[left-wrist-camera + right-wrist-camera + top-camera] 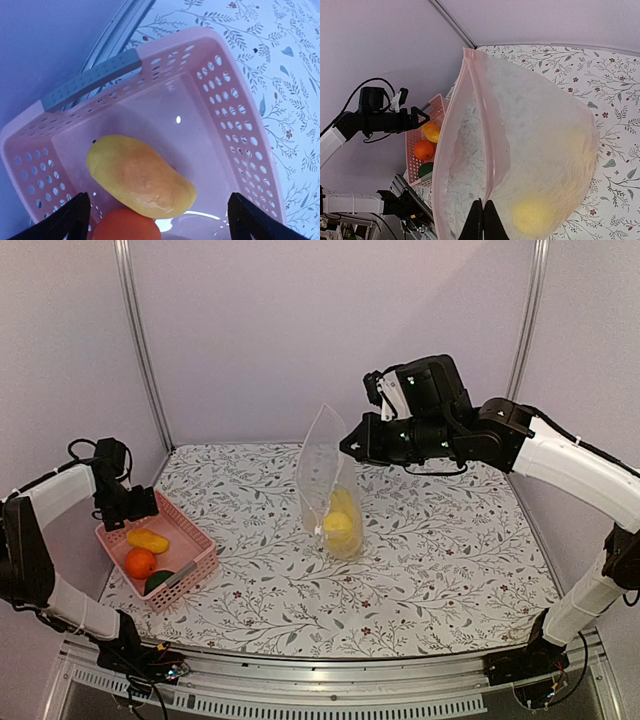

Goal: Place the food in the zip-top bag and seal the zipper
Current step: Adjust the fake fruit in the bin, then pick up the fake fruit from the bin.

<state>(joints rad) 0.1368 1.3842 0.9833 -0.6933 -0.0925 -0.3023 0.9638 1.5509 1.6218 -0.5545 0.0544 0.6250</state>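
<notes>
Food (341, 522) in yellow lies inside the zip-top bag (320, 470), centre of the overhead view; a yellow fruit (140, 175), an orange (140, 562) and a green piece (158, 581) wait in the pink basket (190, 583) at lower left. Our left end effector (159, 216) hangs spread wide over that yellow fruit; the right end effector (483, 220) is clenched on the bag's mouth edge. We fear the glossy fruit could squirt from the grasp, or the one-sided pinch could let the mouth sag shut.

One pink basket (190, 565) holds three toy fruits: one yellow piece (148, 539), one orange (140, 562) and one dark green piece (158, 581). There is one clear zip-top bag (322, 465). Inside it are seemingly two yellow pieces (340, 522), blurred by plastic.
</notes>
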